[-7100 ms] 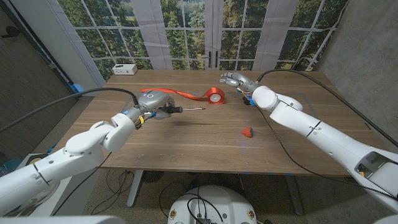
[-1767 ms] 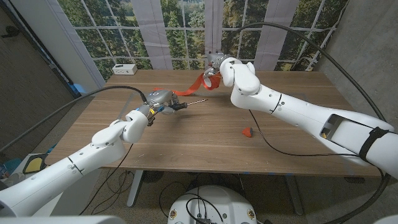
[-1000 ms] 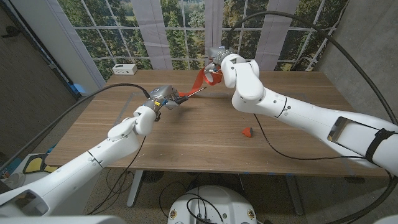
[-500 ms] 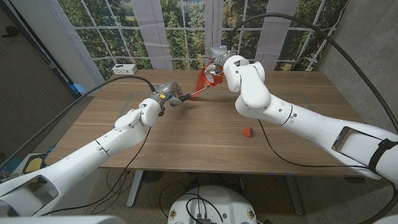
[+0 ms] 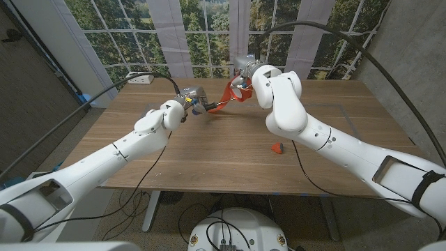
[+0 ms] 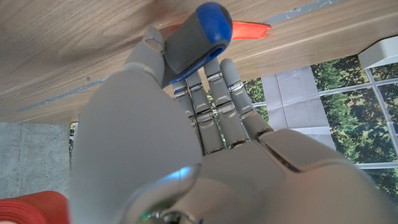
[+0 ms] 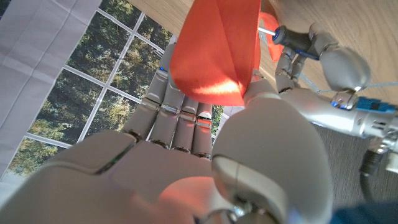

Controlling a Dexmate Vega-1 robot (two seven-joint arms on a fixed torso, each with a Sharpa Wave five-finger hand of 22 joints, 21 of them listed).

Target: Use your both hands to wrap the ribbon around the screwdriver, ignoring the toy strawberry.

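Observation:
My left hand [image 5: 188, 98] grips the screwdriver [image 5: 209, 107] by its grey and blue handle [image 6: 194, 36], raised above the table with the shaft pointing toward my right hand. My right hand [image 5: 247, 72] holds the red ribbon roll [image 5: 236, 90] up over the far middle of the table. A loose red ribbon strip [image 7: 217, 50] hangs from it against the screwdriver's metal shaft [image 7: 266, 27]. In the right wrist view my left hand [image 7: 336, 62] shows just beyond the ribbon. The red toy strawberry [image 5: 277, 147] lies on the wooden table [image 5: 209, 153] to the right of centre, away from both hands.
A small white box [image 5: 139, 78] sits at the table's far left corner. A black cable [image 5: 300, 157] trails across the table near the strawberry. Windows stand behind the far edge.
My right hand lifted the ribbon roll off the table, and both hands brought the screwdriver and the roll together. In the last half second my left hand edged further right and back, closer to the ribbon.

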